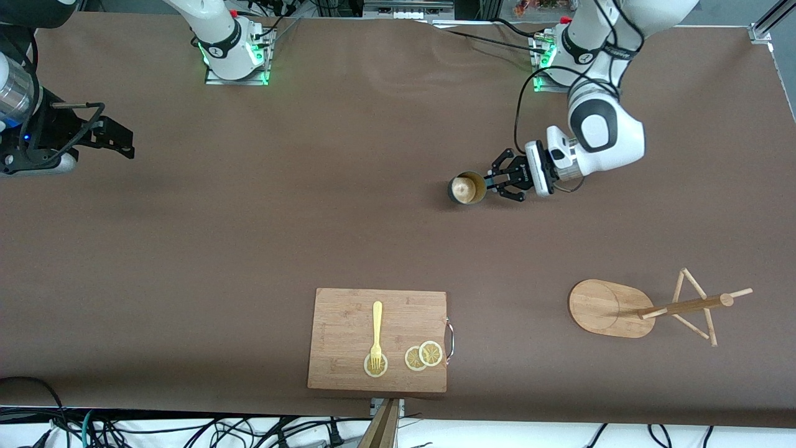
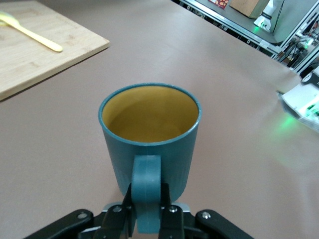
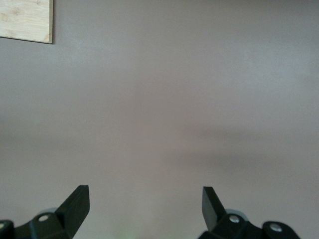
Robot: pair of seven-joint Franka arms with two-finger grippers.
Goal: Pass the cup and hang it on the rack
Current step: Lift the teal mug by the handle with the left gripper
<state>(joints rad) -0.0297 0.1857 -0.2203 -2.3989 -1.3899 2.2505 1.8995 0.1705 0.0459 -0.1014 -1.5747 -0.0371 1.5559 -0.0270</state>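
Your left tool (image 1: 492, 182) is clamped on the handle of the upright cup (image 1: 467, 188). The rack (image 1: 653, 308) stands upright toward the left arm's end, nearer the camera. Your right tool (image 1: 115, 138) waits wide open, well apart.

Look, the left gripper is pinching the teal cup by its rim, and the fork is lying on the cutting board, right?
Almost. The left gripper is shut on the cup by its loop handle, not its rim; the left wrist view shows the fingers clamped on either side of the handle. The fork does lie on the cutting board.
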